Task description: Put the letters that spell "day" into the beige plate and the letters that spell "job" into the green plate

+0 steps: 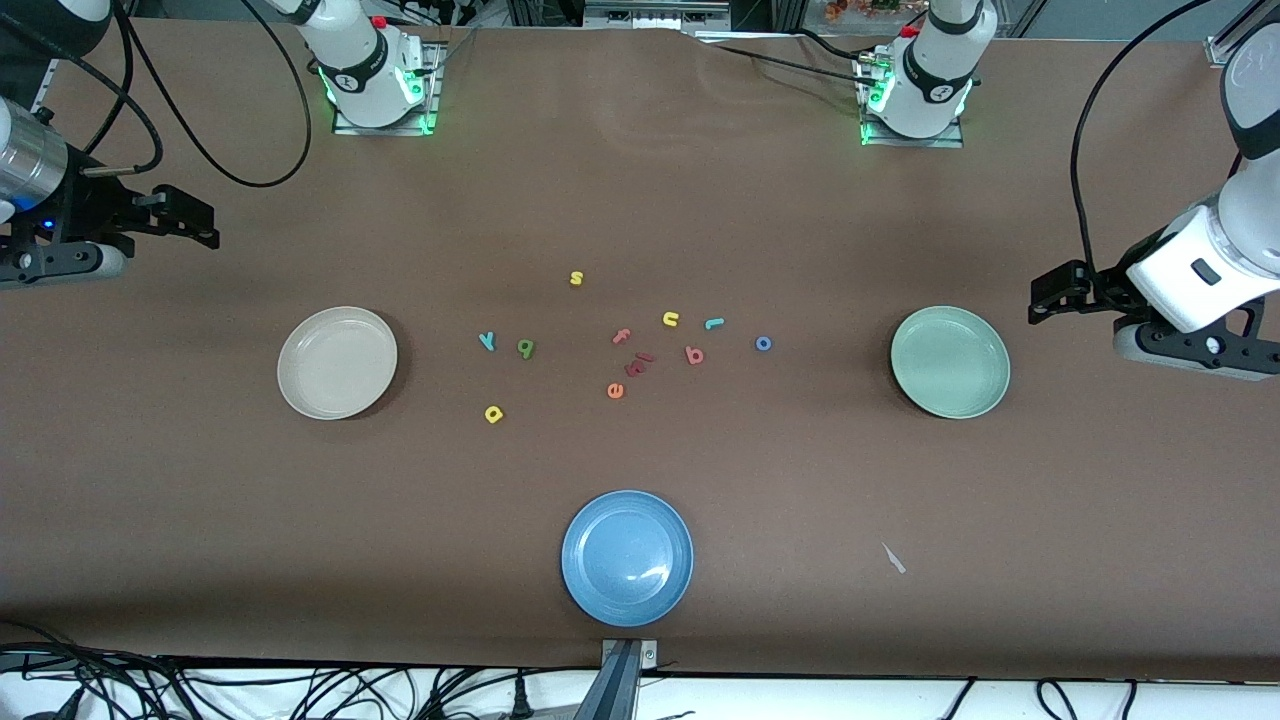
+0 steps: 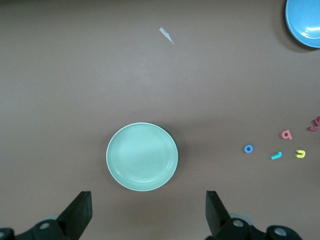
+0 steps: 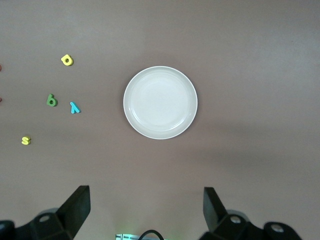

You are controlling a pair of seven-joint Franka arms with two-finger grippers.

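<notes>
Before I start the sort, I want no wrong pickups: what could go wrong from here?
1. The coral "b" lies among look-alikes: the coral "f", dark red pieces and orange "e". A wide grasp could take a neighbour.
2. The teal "j" lies beside the yellow "n", which belongs to neither word.
3. The blue plate is a decoy. Both hands, left and right, wait open at the table's ends.

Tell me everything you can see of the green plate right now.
The green plate is round, shallow and pale mint, with a smooth, slightly glossy surface and faint rings inside a raised rim. It lies flat and upright on the brown table toward the left arm's end, holding nothing. No letter or gripper touches it; the blue "o" lies apart from it.
</notes>
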